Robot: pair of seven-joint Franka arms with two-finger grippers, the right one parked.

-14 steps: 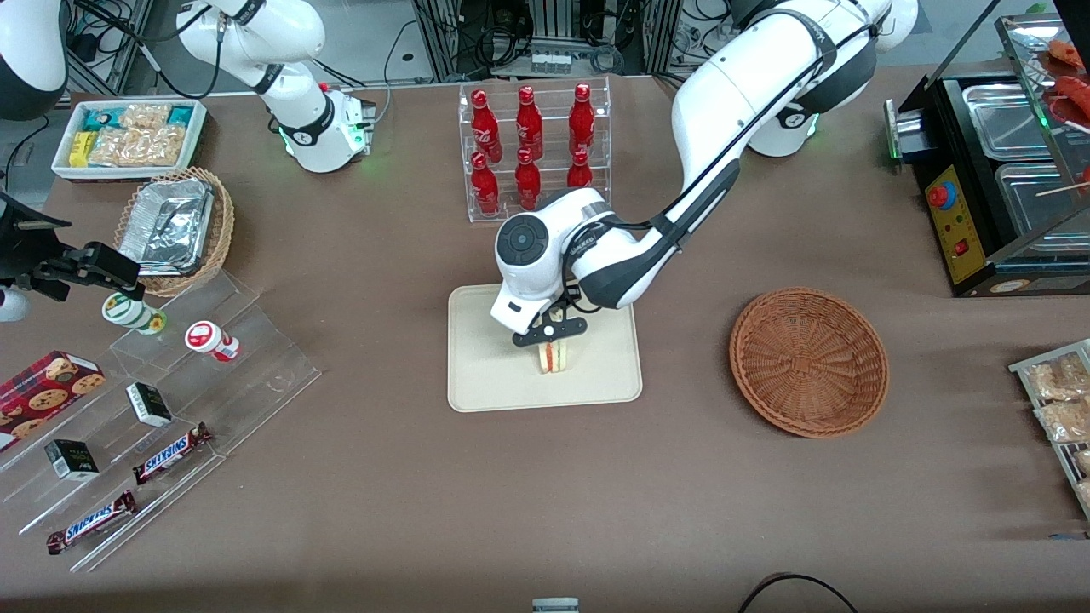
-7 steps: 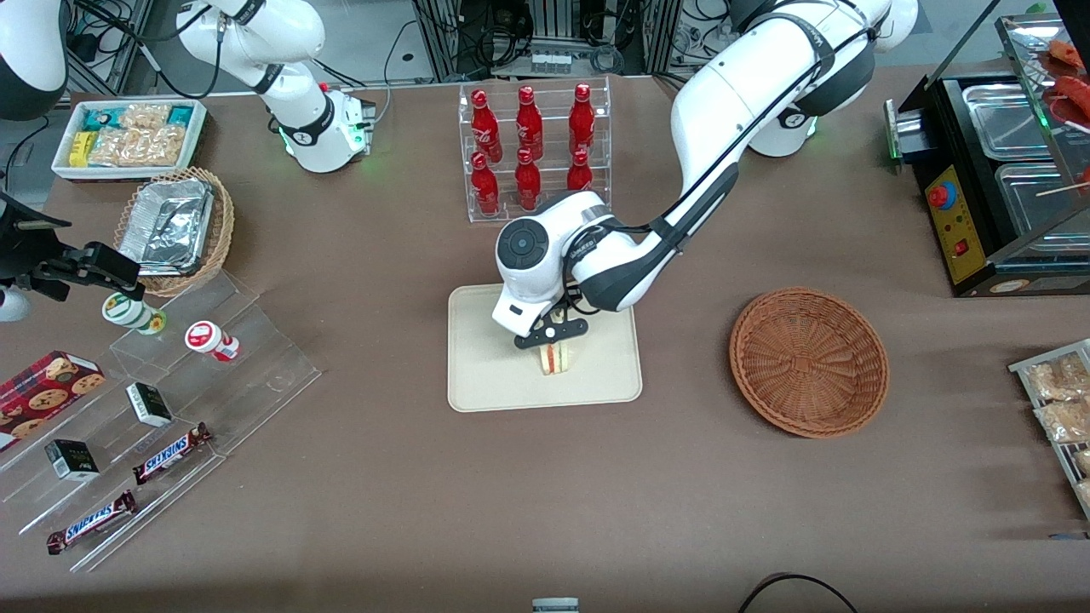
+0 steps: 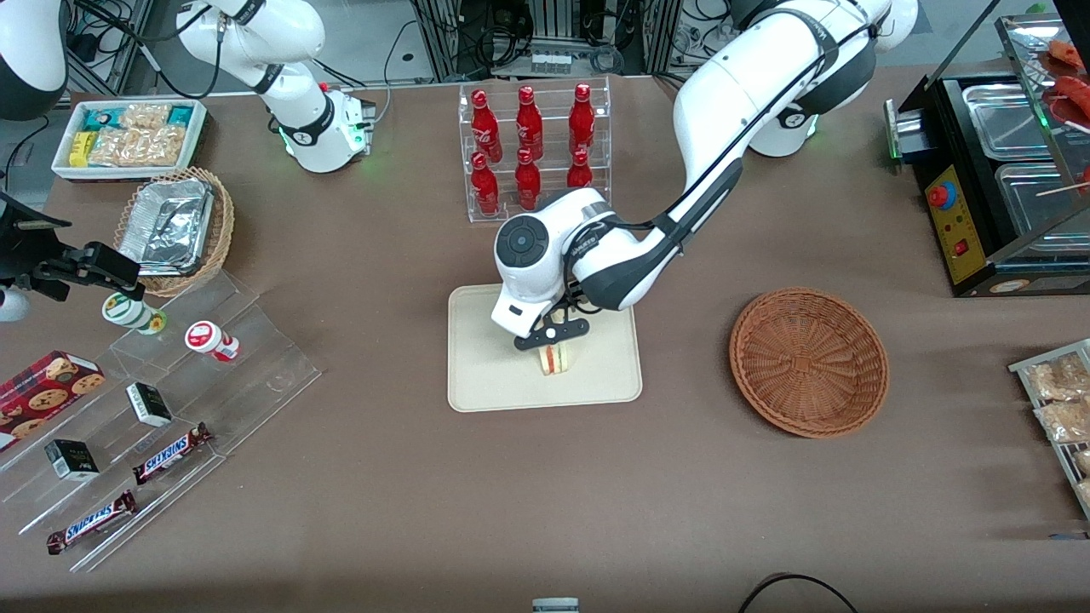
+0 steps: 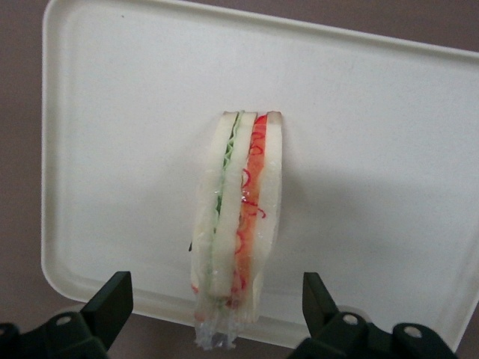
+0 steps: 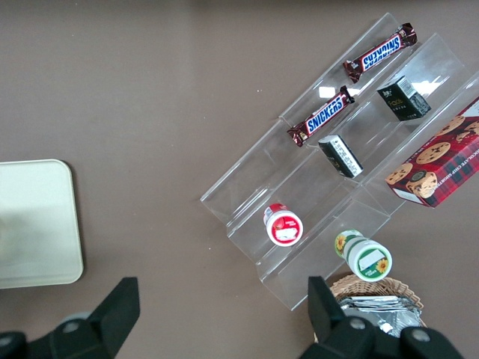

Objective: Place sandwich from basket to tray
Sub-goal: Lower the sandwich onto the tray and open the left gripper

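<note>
I am working over a wide table covered in a matte brown cloth (image 3: 545,494), with racks of cabling and equipment frames standing past its edge farthest from the front camera. My gripper (image 3: 552,334) is hanging low over the flat rectangular cream-beige tray with rounded corners and a low raised rim (image 3: 485,375), and its two black fingers (image 4: 112,299) are standing spread apart, one on each side of the small triangular sandwich wedge in clear wrap (image 3: 555,358) without touching it, so I am gripping nothing. The sandwich (image 4: 238,217) is standing on its edge on the tray (image 4: 120,134), showing three pale bread slices with one green layer and one red layer between them, the wrap crinkling at one end. The round, shallow, reddish-brown woven wicker basket (image 3: 809,362) is sitting well apart from the tray, toward my arm's end of the table, with nothing in it. Farther from the front camera than the tray, a clear acrylic rack (image 3: 535,149) is holding six glossy red bottles in two rows of three. Toward the parked arm's end, a clear stepped acrylic stand (image 3: 183,409) is carrying two Snickers bars (image 3: 170,453), two small dark boxes (image 3: 149,403) and two round-lidded cups (image 3: 211,340).
</note>
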